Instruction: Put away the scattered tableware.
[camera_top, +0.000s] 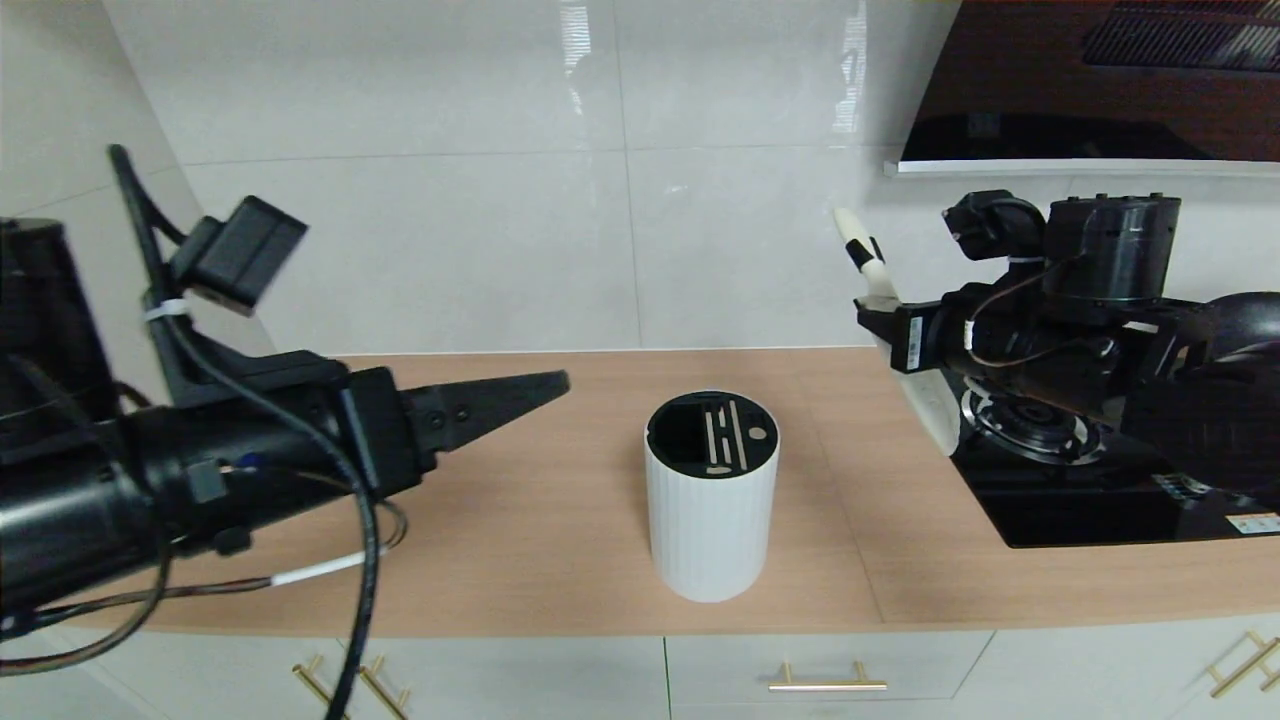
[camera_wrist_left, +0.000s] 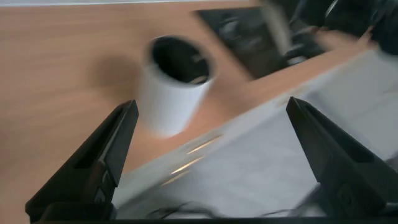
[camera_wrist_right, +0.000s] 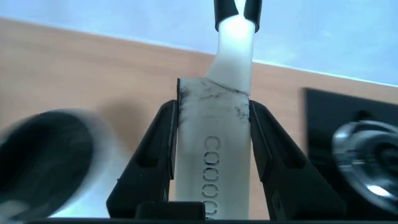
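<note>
Bright, even light fills the scene, apparently from above, and the glossy wall tiles (camera_top: 620, 250) carry two vertical streaks of glare near the top. The white holder (camera_top: 712, 520) casts only a faint, soft shadow on the countertop (camera_top: 540, 540). The left wrist view is smeared throughout. In the right wrist view the holder blurs beside the pale, evenly lit spatula (camera_wrist_right: 214, 149).

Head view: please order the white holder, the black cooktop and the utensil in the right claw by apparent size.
1. Black cooktop, though the arm covers part of it.
2. White holder.
3. Utensil in the right claw: slimmest, but held nearer the camera, so unsure against the holder.
</note>
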